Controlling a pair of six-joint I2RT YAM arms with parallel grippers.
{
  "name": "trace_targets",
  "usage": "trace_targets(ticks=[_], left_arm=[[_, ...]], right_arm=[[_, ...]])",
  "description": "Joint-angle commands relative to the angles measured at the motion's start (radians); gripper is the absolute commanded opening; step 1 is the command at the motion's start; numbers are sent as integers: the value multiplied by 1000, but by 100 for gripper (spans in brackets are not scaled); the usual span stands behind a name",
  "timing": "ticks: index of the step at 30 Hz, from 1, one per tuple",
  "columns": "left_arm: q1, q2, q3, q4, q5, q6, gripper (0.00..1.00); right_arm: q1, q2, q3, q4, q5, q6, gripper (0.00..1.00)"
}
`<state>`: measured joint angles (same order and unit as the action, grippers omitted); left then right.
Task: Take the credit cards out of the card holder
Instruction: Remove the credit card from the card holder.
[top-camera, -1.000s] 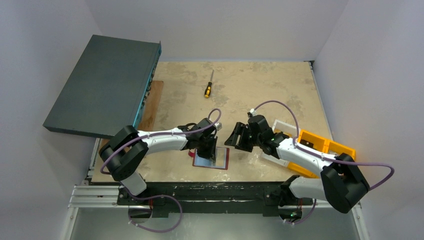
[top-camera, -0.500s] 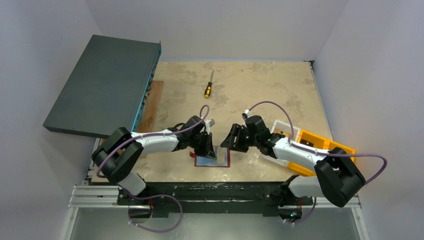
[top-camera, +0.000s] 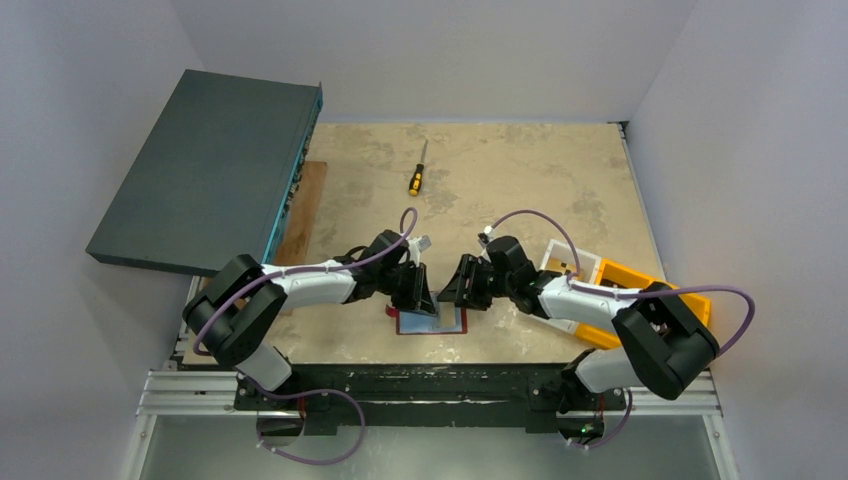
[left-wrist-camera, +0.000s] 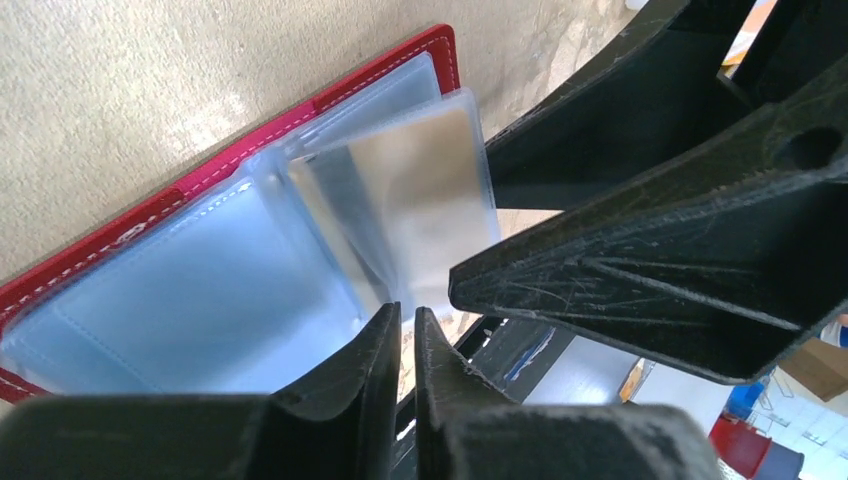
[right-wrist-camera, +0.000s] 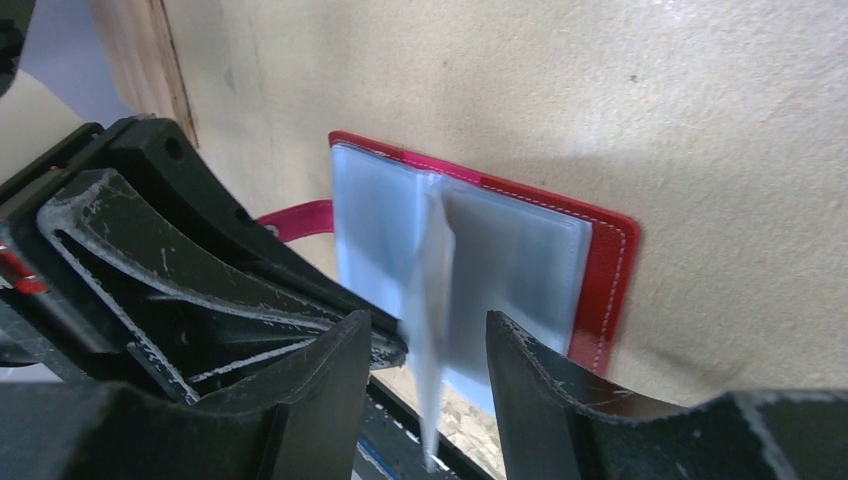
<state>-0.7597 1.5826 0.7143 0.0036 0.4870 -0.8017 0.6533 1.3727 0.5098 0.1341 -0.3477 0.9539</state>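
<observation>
While one red holder (top-camera: 432, 322) lies open by the near edge of the table (top-camera: 340, 340), one silvery card (left-wrist-camera: 430, 200) shows in its lifted sleeve (right-wrist-camera: 432, 290). The left gripper's tips are slightly parted at that sleeve; the right gripper (right-wrist-camera: 430, 335) straddles it, jaws apart. Beyond, open table runs to one screwdriver (top-camera: 417, 172).

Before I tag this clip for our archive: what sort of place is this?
Probably a robotics lab test cell, not a home: a left arm and right arm bolted to a metal frame at a worn board table, plain white walls close around it, and a screwdriver and orange bin nearby.
</observation>
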Motion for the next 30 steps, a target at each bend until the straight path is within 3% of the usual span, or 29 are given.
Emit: trace_targets(ticks=[1,5,17,25,30], left_arm=[[6,-53,8,-41,-12,18,15],[6,-106,13,-128,-64,47,25],[5,-442,27,-577,-372,93,23],[5,-505,46,-630,-384,101,23],[5,-473,40,-588,-351,101,23]], right_arm=[[12,-4,8,63,-32,21,46],[21,16,13,85,-45,32,46],[109,67,114,66,-28,69,47],[183,205,211,80,-26,82,47],[178,150,234,-21,47,45,47]])
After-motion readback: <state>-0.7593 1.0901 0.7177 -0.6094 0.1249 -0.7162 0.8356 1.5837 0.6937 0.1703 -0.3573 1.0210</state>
